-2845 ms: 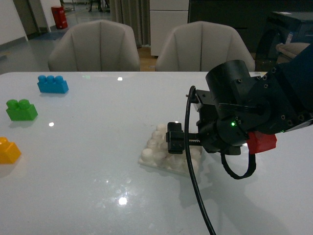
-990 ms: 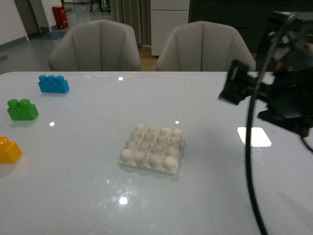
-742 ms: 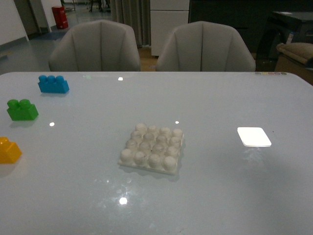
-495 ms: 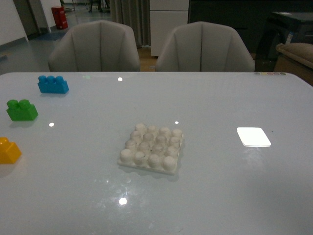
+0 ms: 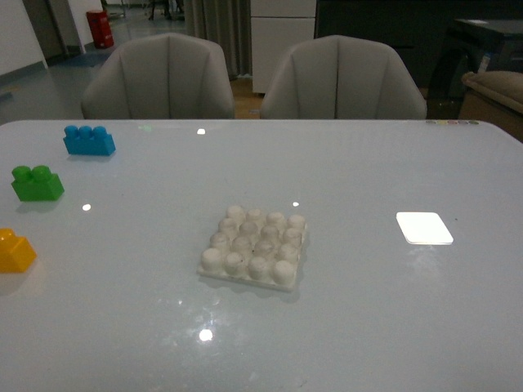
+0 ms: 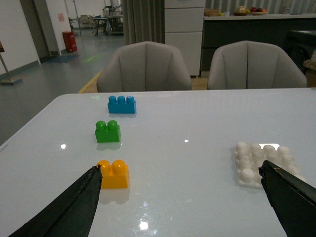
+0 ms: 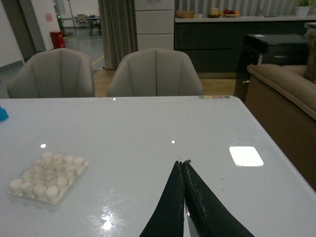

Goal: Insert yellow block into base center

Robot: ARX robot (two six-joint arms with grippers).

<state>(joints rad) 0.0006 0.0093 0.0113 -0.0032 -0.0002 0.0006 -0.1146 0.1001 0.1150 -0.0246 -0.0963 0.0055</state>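
The yellow block sits at the table's left edge in the front view; in the left wrist view it lies just beside one finger. The white studded base rests mid-table with nothing on it, and shows in the left wrist view and the right wrist view. My left gripper is open and empty, its jaws spread wide above the table between block and base. My right gripper is shut and empty above bare table. Neither arm shows in the front view.
A green two-stud brick and a blue three-stud brick sit at the far left. A white rectangle of reflected light shows on the tabletop to the right of the base. Two grey chairs stand behind the table.
The right arm, which hung over the base, has drawn back out of the front view. The base now sits a little further left. The bricks have not moved.
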